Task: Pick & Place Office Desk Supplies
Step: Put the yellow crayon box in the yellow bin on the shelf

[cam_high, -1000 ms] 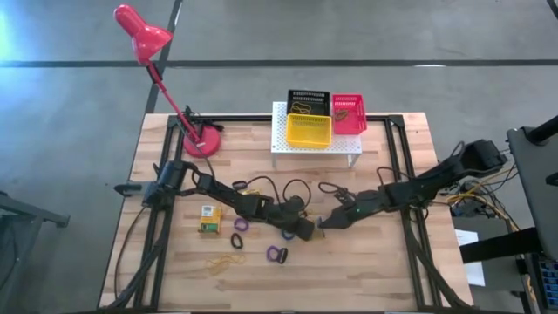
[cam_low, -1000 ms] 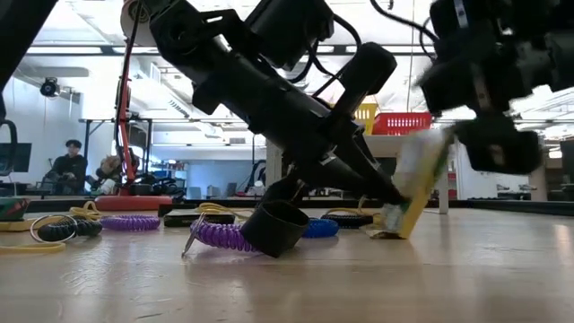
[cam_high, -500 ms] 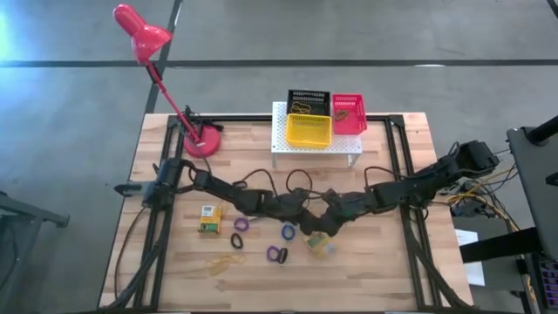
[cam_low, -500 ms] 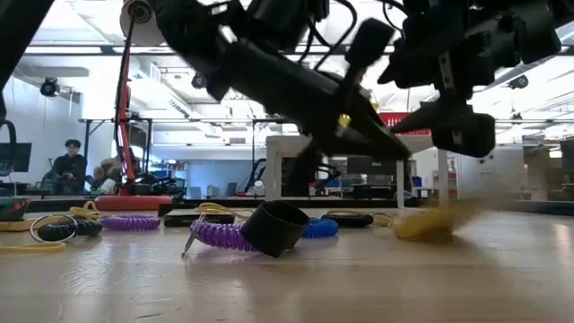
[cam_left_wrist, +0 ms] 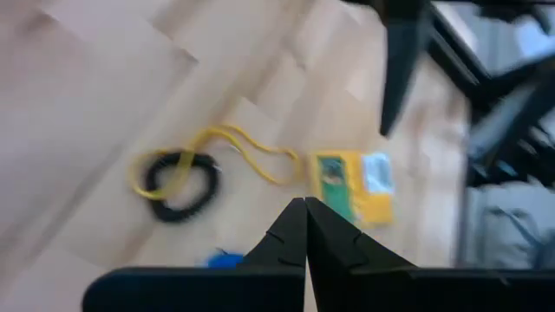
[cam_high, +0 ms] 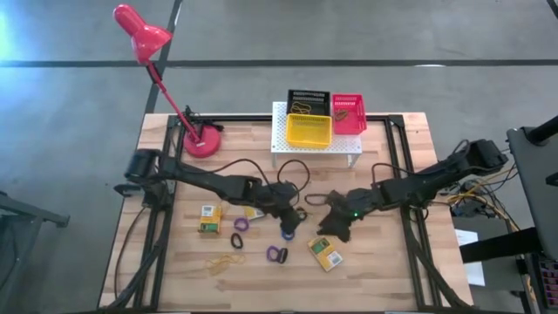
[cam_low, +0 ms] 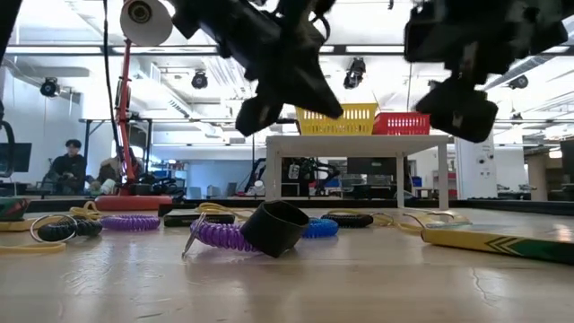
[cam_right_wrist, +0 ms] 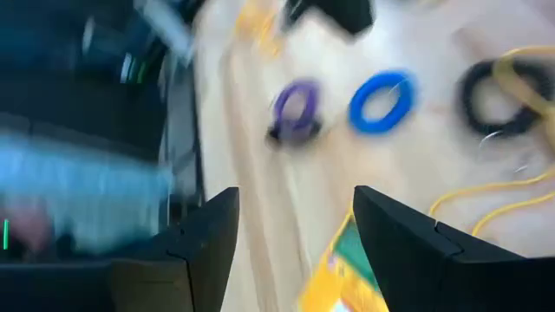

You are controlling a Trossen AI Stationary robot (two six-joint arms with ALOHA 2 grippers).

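Note:
A yellow-green card box lies flat on the table near the front; it also shows in the low view and in the left wrist view. My right gripper hangs open and empty just beyond it, above the table. My left gripper is shut and empty above the blue ring; its fingertips meet in the left wrist view. A second box lies at the left. Purple and black rings and yellow rubber bands lie on the table.
A white perforated stand at the back carries black, yellow and red trays. A red desk lamp stands at the back left. A black ring with a yellow band and a purple-black ring lie mid-table.
The yellow-green box stood tilted on its lower edge between the two grippers; it has fallen toward the near edge and now lies flat on the table. Both grippers have risen clear of it, and my left gripper has drawn back a little toward the table's left.

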